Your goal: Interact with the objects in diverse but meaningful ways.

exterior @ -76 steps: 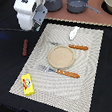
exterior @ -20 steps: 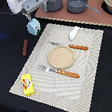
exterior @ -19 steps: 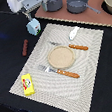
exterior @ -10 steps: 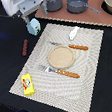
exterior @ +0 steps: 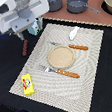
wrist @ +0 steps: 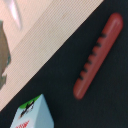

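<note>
White and bulky, the arm's end housing fills the upper left of the exterior view, hanging over the tabletop left of the far corner of the woven placemat (exterior: 87, 53). The gripper (exterior: 28, 31) points down beneath it; its jaws are wide open. Just beside it sits the light blue-and-white box (exterior: 34, 28), and the reddish-brown stick (exterior: 24, 47) lies on the black tabletop (exterior: 8, 68) off the mat's edge. Toward the lower left, the yellow pack (exterior: 28, 84) rests on the mat's corner. The white scoop (exterior: 74, 33) lies upper centre.
</note>
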Controlling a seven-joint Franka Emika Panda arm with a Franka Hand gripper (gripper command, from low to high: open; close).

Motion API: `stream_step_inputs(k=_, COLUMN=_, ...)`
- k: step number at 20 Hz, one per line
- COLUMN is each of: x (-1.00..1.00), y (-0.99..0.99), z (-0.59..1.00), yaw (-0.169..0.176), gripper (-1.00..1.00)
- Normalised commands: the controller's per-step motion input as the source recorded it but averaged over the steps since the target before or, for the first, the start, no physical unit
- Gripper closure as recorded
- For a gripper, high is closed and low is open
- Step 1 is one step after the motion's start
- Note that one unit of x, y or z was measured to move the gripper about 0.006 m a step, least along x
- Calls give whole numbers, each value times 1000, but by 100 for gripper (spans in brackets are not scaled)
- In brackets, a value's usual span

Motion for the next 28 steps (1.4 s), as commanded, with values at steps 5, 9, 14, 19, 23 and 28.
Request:
stream_step_inputs(k=5, x=611, y=-724, z=172, yaw=6, gripper=-100)
stream_step_inputs(k=9, x=626, y=-636, z=201, yaw=0, gripper=-100)
stream_step_inputs(k=14, x=607, y=-663, z=119, yaw=0, gripper=-100)
stream_step_inputs(k=19, x=560, y=-706, z=58, yaw=0, gripper=-100)
stream_step_inputs(k=23, x=521, y=-783, z=0, yaw=0, gripper=-100)
stream_step_inputs(k=28, x=235, y=-622, z=0, yaw=0, gripper=-100)
